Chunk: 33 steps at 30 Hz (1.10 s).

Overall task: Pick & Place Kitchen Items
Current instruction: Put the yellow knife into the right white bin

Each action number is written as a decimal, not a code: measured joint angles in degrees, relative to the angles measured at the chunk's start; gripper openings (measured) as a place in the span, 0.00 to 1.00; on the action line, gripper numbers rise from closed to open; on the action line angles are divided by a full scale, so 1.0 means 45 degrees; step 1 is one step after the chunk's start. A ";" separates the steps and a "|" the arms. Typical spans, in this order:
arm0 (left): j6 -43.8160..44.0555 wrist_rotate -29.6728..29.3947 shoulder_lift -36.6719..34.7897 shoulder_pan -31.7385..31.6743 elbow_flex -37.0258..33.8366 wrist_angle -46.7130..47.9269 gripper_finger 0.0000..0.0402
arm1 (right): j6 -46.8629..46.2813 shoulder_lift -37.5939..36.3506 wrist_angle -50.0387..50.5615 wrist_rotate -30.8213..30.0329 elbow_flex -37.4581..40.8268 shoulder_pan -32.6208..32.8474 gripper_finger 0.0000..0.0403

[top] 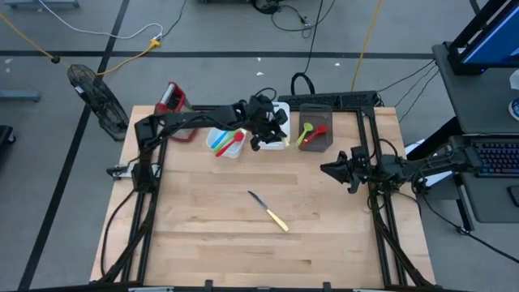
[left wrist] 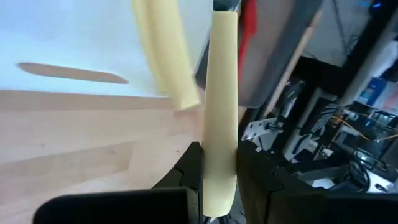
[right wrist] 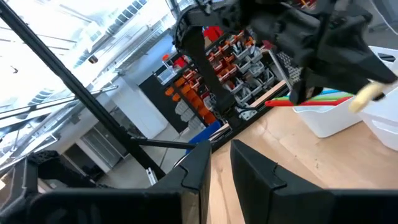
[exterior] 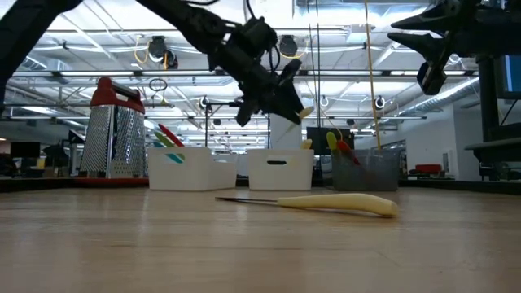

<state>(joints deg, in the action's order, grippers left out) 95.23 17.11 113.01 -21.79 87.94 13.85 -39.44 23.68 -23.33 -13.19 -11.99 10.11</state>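
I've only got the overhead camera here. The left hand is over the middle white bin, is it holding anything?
Observer: Yes. The left wrist view shows the left hand shut on a yellow-handled knife.
Operator: Is it down inside the bin?
Observer: No. In the low view the knife hangs above the rim of the middle white bin.
Operator: And the right hand?
Observer: Its own wrist view shows the right hand shut, with nothing between its fingers.
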 joint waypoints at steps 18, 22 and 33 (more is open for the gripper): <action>0.0868 0.0814 0.0690 -0.1202 -0.0011 0.0787 0.13 | 0.0005 0.0000 0.0005 -0.0016 0.0000 0.0000 0.14; 0.1008 0.0939 0.0794 -0.1226 0.0005 0.0492 0.13 | 0.0005 0.0000 0.0004 -0.0024 0.0000 0.0000 0.14; 0.1081 0.1016 0.1184 -0.1201 -0.0019 0.0519 0.28 | 0.0005 0.0000 0.0005 -0.0034 0.0000 0.0003 0.14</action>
<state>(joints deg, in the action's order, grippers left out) 100.10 21.68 118.34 -27.20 87.85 16.19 -39.42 23.68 -23.31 -13.34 -11.99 10.12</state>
